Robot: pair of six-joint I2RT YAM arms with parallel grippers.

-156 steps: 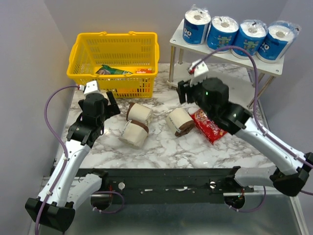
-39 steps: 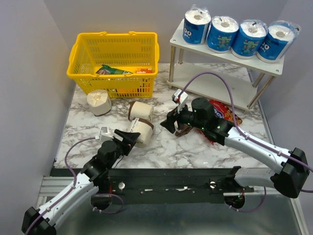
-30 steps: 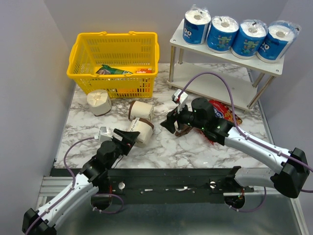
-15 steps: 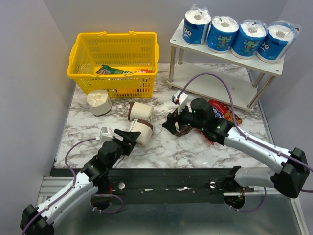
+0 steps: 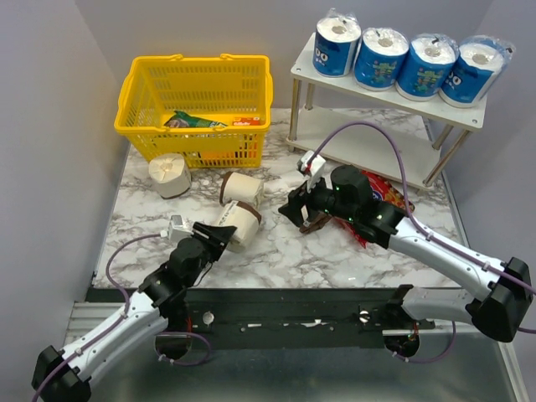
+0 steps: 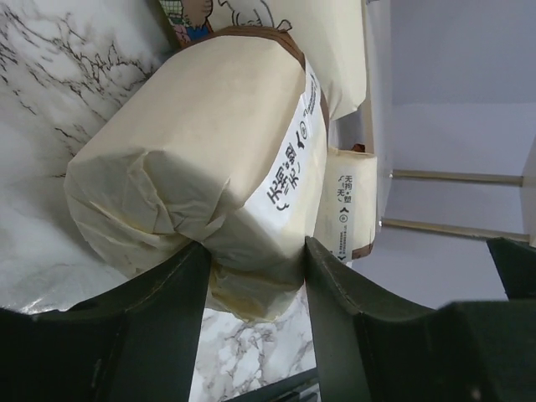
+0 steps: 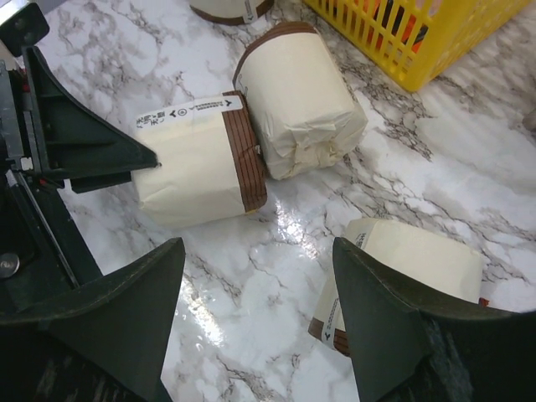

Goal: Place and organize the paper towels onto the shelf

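Four blue-wrapped paper towels (image 5: 404,59) stand in a row on the top board of the white shelf (image 5: 381,95). Four cream rolls lie on the marble. My left gripper (image 5: 219,236) (image 6: 255,251) is closing on the crumpled end of one cream roll (image 5: 239,223) (image 6: 193,159) (image 7: 188,159), which rests on the table. A second cream roll (image 5: 241,188) (image 7: 301,100) touches it from behind. A third (image 5: 170,174) lies by the basket. My right gripper (image 5: 293,209) (image 7: 255,251) hangs open and holds nothing, with the fourth roll (image 5: 316,223) (image 7: 410,264) just beside its right finger.
A yellow shopping basket (image 5: 201,60) with packets inside stands at the back left. A red snack bag (image 5: 381,191) lies under my right arm, in front of the shelf's lower board (image 5: 368,149). Grey walls close in on both sides.
My left gripper has come down and is closing on the end of the near cream roll. The right gripper has come down, still open.
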